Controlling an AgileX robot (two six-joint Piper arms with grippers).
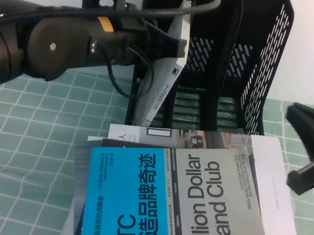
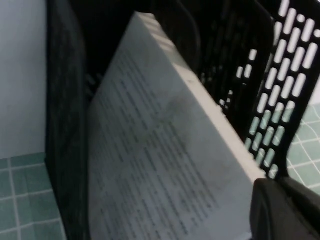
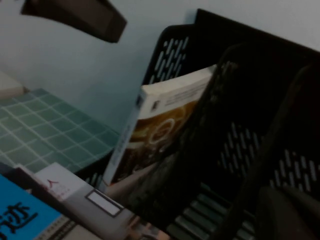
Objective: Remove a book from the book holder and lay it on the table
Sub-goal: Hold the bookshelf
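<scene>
The book (image 1: 163, 76) leans tilted in the leftmost slot of the black book holder (image 1: 258, 62), its pale grey back towards me. My left gripper (image 1: 175, 46) is at the book's upper edge, not holding it. In the left wrist view the printed grey back (image 2: 150, 150) fills the frame, with one finger (image 2: 285, 210) near its edge. My right gripper (image 1: 291, 144) hangs open and empty to the right of the holder, above the green grid table (image 1: 18, 148). The right wrist view shows the book's front with its orange ring (image 3: 160, 130) inside the holder (image 3: 240, 100).
A blue-and-grey "Billion Dollar Brand Club" book (image 1: 189, 208) lies on a pile in front of the holder, with another book (image 1: 160, 135) and white paper (image 1: 272, 186) under it. The holder's middle and right slots hold nothing that I can see.
</scene>
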